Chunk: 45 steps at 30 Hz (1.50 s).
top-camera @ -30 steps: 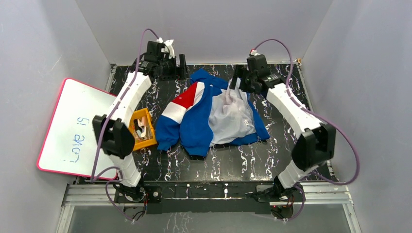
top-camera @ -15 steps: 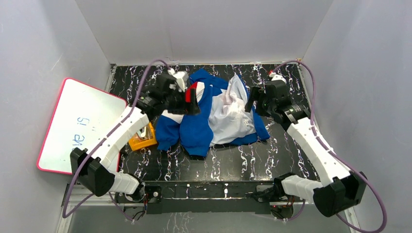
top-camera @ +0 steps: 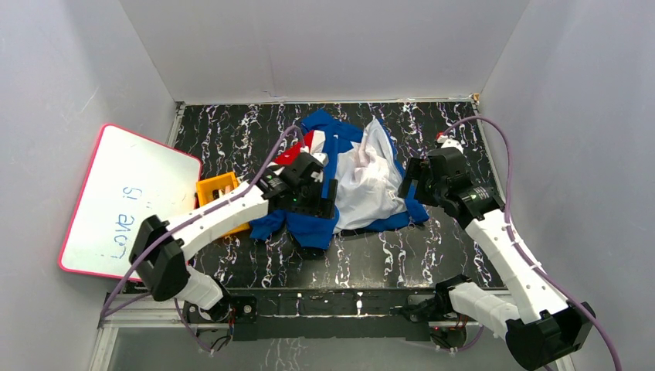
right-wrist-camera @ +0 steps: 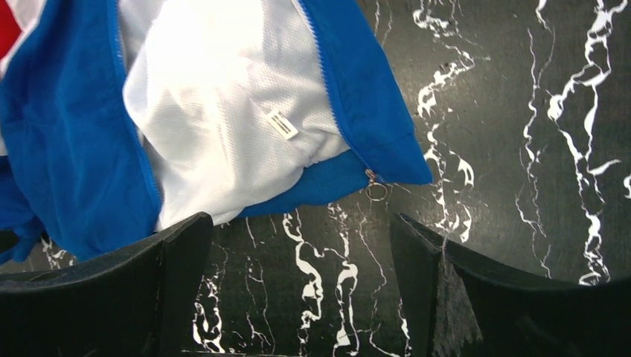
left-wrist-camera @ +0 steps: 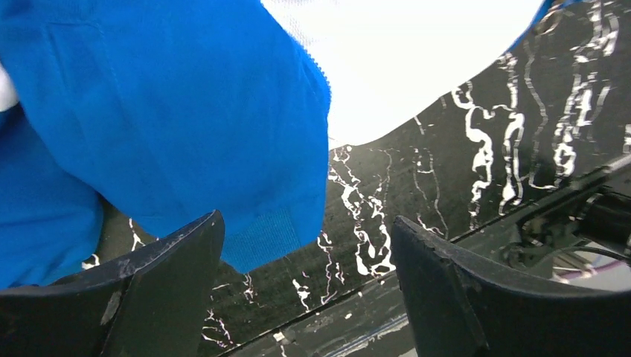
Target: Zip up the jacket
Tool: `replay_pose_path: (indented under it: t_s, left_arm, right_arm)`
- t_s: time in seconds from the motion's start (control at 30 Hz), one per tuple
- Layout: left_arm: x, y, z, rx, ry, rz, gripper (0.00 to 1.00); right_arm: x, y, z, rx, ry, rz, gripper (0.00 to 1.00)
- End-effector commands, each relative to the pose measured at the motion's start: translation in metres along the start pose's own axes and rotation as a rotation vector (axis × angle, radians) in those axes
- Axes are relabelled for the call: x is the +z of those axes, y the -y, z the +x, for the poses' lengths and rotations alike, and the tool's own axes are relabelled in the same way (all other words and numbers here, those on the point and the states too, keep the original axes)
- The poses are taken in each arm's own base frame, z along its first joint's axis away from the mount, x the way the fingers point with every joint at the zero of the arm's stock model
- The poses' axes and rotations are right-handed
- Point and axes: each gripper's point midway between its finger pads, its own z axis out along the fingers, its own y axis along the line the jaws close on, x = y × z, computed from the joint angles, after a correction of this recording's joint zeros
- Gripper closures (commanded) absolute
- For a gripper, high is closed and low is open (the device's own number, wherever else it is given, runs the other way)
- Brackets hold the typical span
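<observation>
Soft, limp fabric, the jacket [top-camera: 363, 182] should bunch; with my left tool [left-wrist-camera: 305, 297] and right tool [right-wrist-camera: 298, 297] wide and empty, I favour its mid-frame zipper ring [right-wrist-camera: 376, 192].

A pink-framed whiteboard [top-camera: 127, 205] reading "Love is" sits at the left edge of the black marbled tabletop [top-camera: 371, 247], an orange crate [top-camera: 215, 188] just beside it.
</observation>
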Motion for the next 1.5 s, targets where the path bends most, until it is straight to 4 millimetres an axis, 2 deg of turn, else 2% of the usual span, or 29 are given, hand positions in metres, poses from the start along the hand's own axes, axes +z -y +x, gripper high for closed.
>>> replay_pose_path:
  t_s: [0.0,0.33,0.47,0.53,0.8,0.83,1.0,1.23,1.47]
  left_arm:
    - [0.017,-0.005,0.008,-0.005,-0.025,-0.101,0.19]
    - [0.055,-0.01,0.023,0.017,-0.099,-0.18,0.24]
    - [0.065,-0.011,0.028,0.03,-0.125,-0.195,0.31]
    - [0.07,-0.01,0.029,0.037,-0.138,-0.198,0.41]
    - [0.074,-0.011,0.031,0.051,-0.148,-0.202,0.93]
    - [0.072,-0.011,0.03,0.05,-0.145,-0.204,1.0]
    - [0.057,-0.007,0.02,0.05,-0.105,-0.186,1.0]
    - [0.021,0.013,0.015,0.007,-0.054,-0.053,1.0]
    - [-0.013,0.038,0.043,-0.07,-0.071,0.184,1.0]
  right_arm:
    - [-0.002,0.01,0.001,0.025,0.017,0.045,0.04]
    - [-0.001,0.014,0.006,0.018,0.011,0.06,0.04]
    - [0.002,0.014,0.009,0.018,0.003,0.056,0.04]
    - [0.002,0.013,0.01,0.018,0.001,0.049,0.04]
    - [0.0,0.013,0.009,0.02,0.009,0.047,0.04]
    - [-0.001,0.013,0.009,0.02,0.01,0.046,0.04]
    - [-0.004,0.013,0.008,0.025,0.016,0.041,0.04]
    - [-0.012,0.007,0.001,0.032,0.033,0.012,0.04]
    - [-0.015,0.006,0.0,0.034,0.041,0.004,0.05]
